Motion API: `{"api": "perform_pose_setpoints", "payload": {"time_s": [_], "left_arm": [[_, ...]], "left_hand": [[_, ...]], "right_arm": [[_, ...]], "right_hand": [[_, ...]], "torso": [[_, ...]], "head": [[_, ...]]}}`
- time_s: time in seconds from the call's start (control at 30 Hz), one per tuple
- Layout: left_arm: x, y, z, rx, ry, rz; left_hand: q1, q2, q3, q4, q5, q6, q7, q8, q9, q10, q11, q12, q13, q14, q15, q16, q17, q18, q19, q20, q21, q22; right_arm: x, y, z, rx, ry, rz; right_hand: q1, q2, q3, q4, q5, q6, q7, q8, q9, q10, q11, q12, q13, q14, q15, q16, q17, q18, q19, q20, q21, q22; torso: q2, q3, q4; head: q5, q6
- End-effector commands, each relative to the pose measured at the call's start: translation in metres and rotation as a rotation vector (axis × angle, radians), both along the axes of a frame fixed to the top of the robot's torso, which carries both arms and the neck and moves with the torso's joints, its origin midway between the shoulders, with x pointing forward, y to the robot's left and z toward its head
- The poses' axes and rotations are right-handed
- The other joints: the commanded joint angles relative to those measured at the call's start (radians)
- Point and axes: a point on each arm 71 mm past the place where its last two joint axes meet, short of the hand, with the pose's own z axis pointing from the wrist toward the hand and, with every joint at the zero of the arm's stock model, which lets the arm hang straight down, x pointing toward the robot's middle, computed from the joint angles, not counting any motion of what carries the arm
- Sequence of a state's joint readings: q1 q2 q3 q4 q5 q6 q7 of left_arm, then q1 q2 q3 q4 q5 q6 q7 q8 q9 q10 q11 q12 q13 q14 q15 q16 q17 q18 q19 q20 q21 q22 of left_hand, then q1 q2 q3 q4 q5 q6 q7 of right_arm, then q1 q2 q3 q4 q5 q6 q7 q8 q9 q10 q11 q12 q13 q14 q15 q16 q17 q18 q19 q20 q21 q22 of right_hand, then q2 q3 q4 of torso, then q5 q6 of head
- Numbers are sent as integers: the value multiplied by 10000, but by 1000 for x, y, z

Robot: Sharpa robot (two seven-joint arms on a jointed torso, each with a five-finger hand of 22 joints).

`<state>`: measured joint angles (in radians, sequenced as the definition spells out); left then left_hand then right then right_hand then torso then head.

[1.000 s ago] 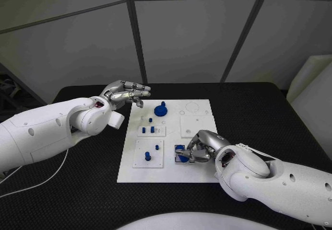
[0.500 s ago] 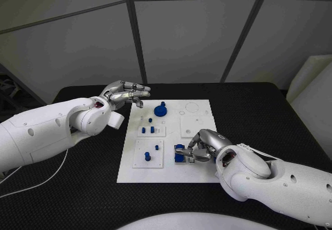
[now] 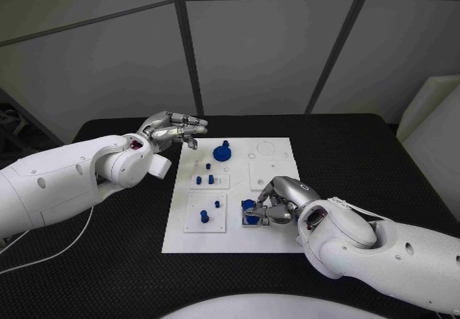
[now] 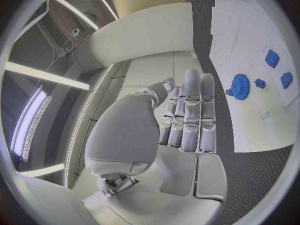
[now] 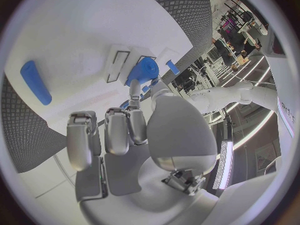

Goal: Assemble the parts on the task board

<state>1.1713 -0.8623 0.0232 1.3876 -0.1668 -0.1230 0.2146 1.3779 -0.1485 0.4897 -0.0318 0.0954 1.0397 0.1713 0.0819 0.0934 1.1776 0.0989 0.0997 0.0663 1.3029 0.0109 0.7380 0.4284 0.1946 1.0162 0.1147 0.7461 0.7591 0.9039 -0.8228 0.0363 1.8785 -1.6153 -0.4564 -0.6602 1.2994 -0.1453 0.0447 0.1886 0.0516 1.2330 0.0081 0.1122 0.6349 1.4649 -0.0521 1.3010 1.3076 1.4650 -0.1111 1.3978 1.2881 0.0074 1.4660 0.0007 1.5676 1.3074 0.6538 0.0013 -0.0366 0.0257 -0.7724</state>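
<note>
Pinching a blue part (image 3: 250, 211) over the task board (image 3: 271, 174), our right hand (image 3: 280, 202) should seat it squarely; left hand (image 3: 176, 129) idles curled, empty.

Two bulky, glossy white arm shells, the left arm (image 3: 67, 179) and the right arm (image 3: 383, 249), carry small dark screw holes (dotted along the casings). Each ends in a silver metal hand, left hand (image 3: 175, 129) and right hand (image 3: 279, 201), with segmented fingers (image 4: 190, 110).

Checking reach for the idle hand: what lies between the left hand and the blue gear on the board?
In the head view, just bare task board and black table between the left hand and blue gear.
</note>
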Motion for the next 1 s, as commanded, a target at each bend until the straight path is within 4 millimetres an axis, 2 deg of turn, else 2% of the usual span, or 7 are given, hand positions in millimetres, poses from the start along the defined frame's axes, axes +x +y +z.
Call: {"api": "perform_pose_setpoints", "payload": {"time_s": [0.03,0.5,0.67,0.73,0.87,1.0], "left_arm": [[0,-1,1,-65,10,-88],[0,1,0,-33,33,-32],[0,0,0,-34,39,-43],[0,1,0,-32,41,-40],[0,1,0,-24,46,-26],[0,1,0,-24,38,-17]], "left_hand": [[-61,35,-51,-8,-40,-62,1,-58,-14,-56,21,-57,15,-22,-2,-69,-10,-117,-30,11,-3,-11],[-65,38,-55,-7,-37,-67,-2,-63,-15,-62,18,-59,15,-18,-4,-82,-12,-114,-26,13,-21,-21],[-65,38,-55,-7,-37,-67,-2,-63,-15,-62,18,-59,15,-18,-4,-82,-12,-114,-26,13,-21,-21],[-65,38,-55,-7,-37,-67,-2,-63,-15,-62,18,-59,15,-18,-4,-82,-12,-114,-26,13,-21,-21],[-65,38,-55,-7,-37,-67,-2,-63,-15,-62,18,-59,15,-18,-4,-82,-12,-114,-26,13,-21,-21],[-65,38,-55,-7,-37,-67,-2,-63,-15,-62,18,-59,15,-18,-4,-82,-12,-114,-26,13,-21,-21]], "right_arm": [[0,-2,-4,-344,-131,65],[-1,2,-5,-78,151,545],[-1,3,-5,111,196,578],[-1,3,-4,247,132,546],[-1,1,-1,697,-143,467],[-2,-1,4,1242,-473,451]], "right_hand": [[168,102,-21,-50,-33,80,5,23,28,356,-82,-14,995,514,-75,20,22,-74,1048,-59,32,2634],[-258,347,-371,315,-35,212,-25,50,200,399,-100,24,1047,539,-91,85,133,-74,1048,-76,32,2634],[-340,497,-424,463,-37,285,-56,70,263,420,-121,45,1068,553,-106,125,197,-74,1048,-87,32,2634],[-423,501,-481,546,-40,293,-53,67,281,428,-119,56,1078,555,-110,129,204,-74,1048,-92,32,2634],[-598,461,-612,778,-39,304,-57,55,327,453,-128,114,1121,567,-125,171,271,-74,1048,-107,32,2634],[-604,478,-620,830,-38,308,-63,52,342,460,-135,133,1135,572,-129,185,292,-74,1048,-111,32,2634]], "torso": [[4,-1,9],[5,-3,-8],[4,-12,8],[1,-5,16],[-1,1,-12],[-10,0,-7]], "head": [[-2,-6],[57,-15],[49,-30],[56,-41],[74,-22],[65,-20]]}}
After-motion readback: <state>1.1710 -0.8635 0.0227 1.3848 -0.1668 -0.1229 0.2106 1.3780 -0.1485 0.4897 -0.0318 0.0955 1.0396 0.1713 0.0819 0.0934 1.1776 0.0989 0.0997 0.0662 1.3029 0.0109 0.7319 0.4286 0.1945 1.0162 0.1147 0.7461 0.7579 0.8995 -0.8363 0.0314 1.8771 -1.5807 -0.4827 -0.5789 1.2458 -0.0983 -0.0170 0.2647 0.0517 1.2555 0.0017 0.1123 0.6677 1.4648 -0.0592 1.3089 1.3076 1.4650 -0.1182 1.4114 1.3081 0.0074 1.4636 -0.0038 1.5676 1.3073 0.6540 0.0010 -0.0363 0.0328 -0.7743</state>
